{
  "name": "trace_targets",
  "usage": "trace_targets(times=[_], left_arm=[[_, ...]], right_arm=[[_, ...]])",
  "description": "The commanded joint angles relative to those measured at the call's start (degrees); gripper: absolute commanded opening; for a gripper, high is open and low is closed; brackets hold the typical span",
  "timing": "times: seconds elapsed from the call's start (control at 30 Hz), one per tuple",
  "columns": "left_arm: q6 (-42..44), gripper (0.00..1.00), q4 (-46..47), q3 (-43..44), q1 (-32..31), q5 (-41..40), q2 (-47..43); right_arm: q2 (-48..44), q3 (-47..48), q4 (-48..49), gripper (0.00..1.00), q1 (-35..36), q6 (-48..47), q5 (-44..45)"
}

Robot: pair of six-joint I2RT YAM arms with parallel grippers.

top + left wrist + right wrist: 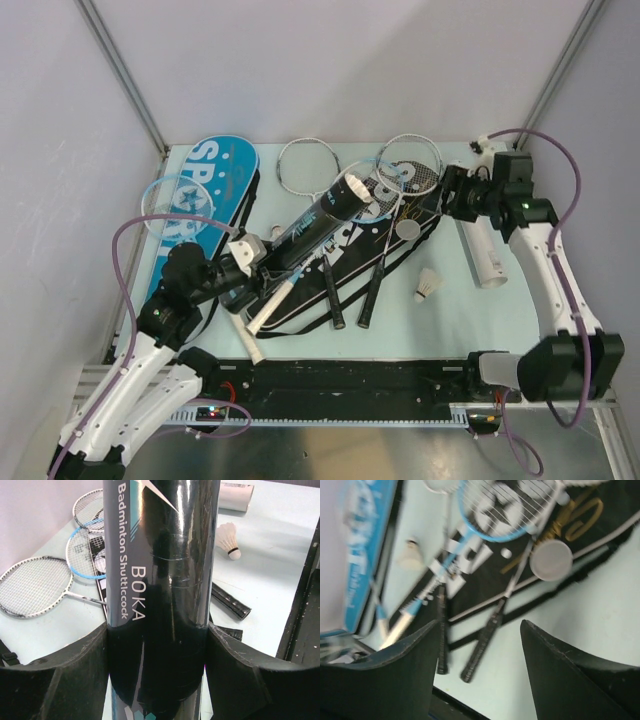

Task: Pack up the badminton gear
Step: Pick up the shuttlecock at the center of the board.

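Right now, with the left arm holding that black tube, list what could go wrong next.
1. The left gripper holds the black tube tilted and uncapped. The shuttlecock at its mouth looks only partly in and may fall out if the tube tips.
2. The round cap lies on the black bag beside a racket shaft. The open right gripper could snag that shaft or nearby strings while reaching for it.
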Motion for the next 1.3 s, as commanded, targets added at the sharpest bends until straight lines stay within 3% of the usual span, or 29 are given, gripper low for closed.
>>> trace_targets(times=[0.0, 0.37, 0.7, 1.0, 1.27], left_arm=[[-1.7, 0.36, 6.5, 0.8, -0.4, 4.4, -1.2], [-3.0, 0.36, 9.0, -0.2, -0.8, 6.2, -1.8], [-3.1, 0.36, 9.0, -0.3, -1.1, 5.7, -1.7], [-3.1, 0.36, 9.0, -0.3, -1.2, 4.9, -1.7], [-3.0, 0.36, 9.0, -0.1, -1.2, 4.5, -1.4]], right_arm=[[6.4, 0.3, -11.7, 0.69, -0.4, -11.6, 6.2], [21.8, -2.4, -15.0, 0.66, -0.3, -15.0, 9.3], [28.8, -3.5, -16.2, 0.44, -0.3, -16.8, 4.8], [26.7, -3.6, -17.3, 0.03, -0.3, -16.8, 3.1], [14.6, -2.5, -14.2, 0.00, -0.1, -11.7, -0.9]])
